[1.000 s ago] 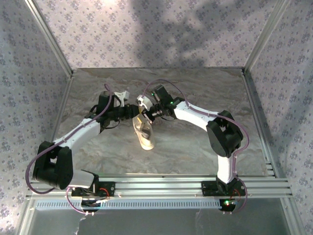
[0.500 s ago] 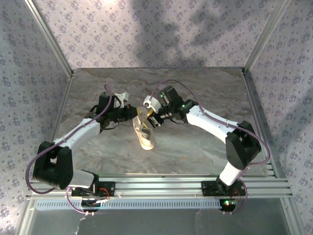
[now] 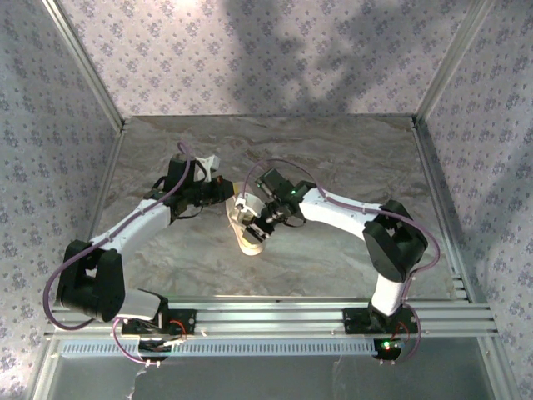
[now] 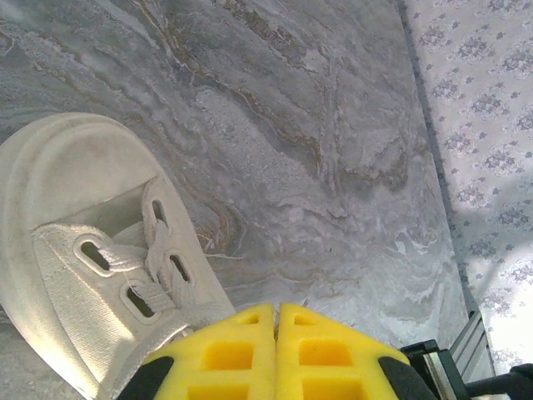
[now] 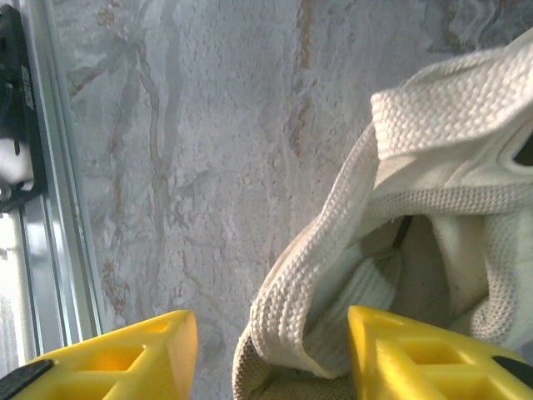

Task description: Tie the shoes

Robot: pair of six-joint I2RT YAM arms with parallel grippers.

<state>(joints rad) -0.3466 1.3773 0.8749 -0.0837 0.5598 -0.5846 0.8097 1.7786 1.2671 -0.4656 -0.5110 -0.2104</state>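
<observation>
At the overhead frame's centre on the grey marbled worktop (image 3: 350, 250), your small cream-white canvas sneaker (image 3: 250, 244) looks light and floppy, so pinch its flat white laces (image 4: 162, 250); left pincer (image 4: 276, 310) closed, right pincer (image 5: 266, 321) spread wide.

- We find bare grey marbled tabletop (image 3: 333, 150) beyond the small cream-white low-top sneaker (image 3: 250, 243); a gripper could pass there.
- The left gripper (image 4: 276, 321), fingers together, and the right gripper (image 5: 268, 323), fingers wide apart, crowd the sneaker from either side.
- Floral-papered walls (image 3: 250, 50) close three sides; a ribbed aluminium rail (image 3: 275, 315) bounds the near edge.
</observation>
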